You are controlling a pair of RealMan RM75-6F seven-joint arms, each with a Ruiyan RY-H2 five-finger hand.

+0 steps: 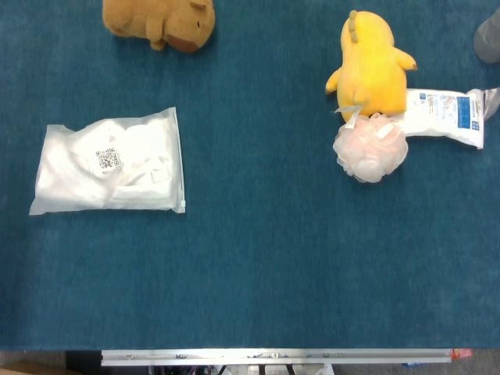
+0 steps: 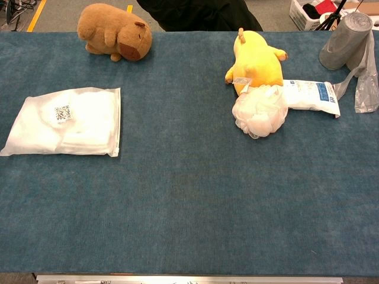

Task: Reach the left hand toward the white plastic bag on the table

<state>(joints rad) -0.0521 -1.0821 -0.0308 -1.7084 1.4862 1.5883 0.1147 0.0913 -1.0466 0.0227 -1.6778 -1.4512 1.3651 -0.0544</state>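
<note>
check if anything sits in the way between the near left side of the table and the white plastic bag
Nothing visible does. The white plastic bag lies flat on the left of the table, with only bare blue cloth from it to the near edge. The brown plush lies beyond it. Neither hand is in view yet.

White plastic bag [image 1: 109, 164] [image 2: 66, 121] with QR label, flat on table's left side

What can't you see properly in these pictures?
- Both hands: in neither view.
- White bag: its square code label is too small to read, both views.
- Brown toy: top cut off by the head view's edge.
- Grey roll: mostly outside the head view.
</note>
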